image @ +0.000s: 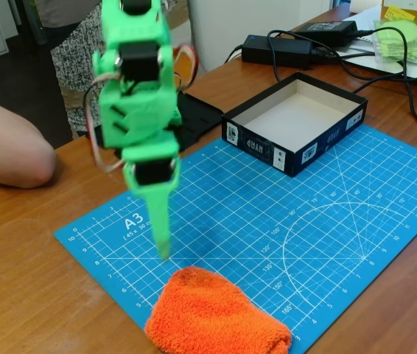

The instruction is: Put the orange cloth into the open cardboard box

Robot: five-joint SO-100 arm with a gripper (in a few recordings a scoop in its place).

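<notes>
The orange cloth point(216, 313) sits at the very bottom of the fixed view, its lower edge cut off by the frame, so its full outline can't be made out. The green arm point(136, 103) runs off the top of the picture too, shoulder hidden. The gripper point(163, 247) points down at a slight tilt and shows as 1 narrow green blade seen edge-on; the fingers overlap from this angle and the image is a bit soft there, so I cannot tell whether they are parted or pressed together. The tip hangs just above the blue cutting mat point(282, 221), close to the cloth's upper left edge but not touching it; a strip of mat shows between them, and nothing is held. The cloth lies almost entirely on the mat's near side. The open cardboard box point(297, 122) stands well apart on the mat's far side, pale inside, dark walls with white labels, nothing in it. Behind it, 2 black power adapters point(297, 43) with cables, and a yellow-green packet point(407, 35) cut by the right edge. A person's forearm point(9, 147) rests at the left edge, the rest out of frame.
</notes>
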